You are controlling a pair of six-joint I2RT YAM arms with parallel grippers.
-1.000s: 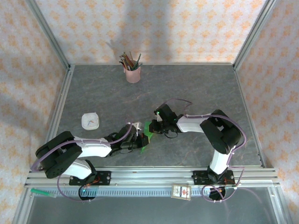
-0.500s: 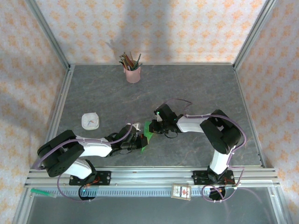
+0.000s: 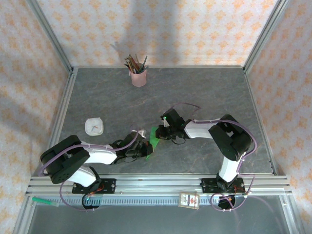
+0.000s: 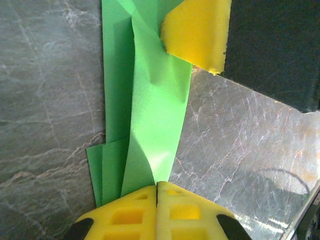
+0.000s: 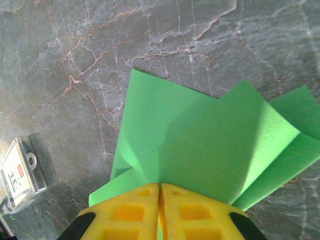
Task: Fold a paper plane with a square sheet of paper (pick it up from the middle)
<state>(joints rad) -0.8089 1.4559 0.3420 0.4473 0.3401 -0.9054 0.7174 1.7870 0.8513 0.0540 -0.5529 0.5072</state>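
Left gripper (image 4: 157, 187), right gripper (image 5: 160, 187) — pinching green paper (image 4: 160, 100), card (image 5: 20, 172) unreadable

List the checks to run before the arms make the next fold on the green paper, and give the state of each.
1. The left gripper is shut on one end of the bright green creased sheet of paper: ok.
2. The right gripper is shut on the opposite end: ok.
3. Folded layers flat and aligned: not ok; the flaps fan apart and the strip bows between the grips.
4. Paper lifted off the grey marbled table: cannot tell.
5. The pink cup of pencils is clear of the work: ok, far back.
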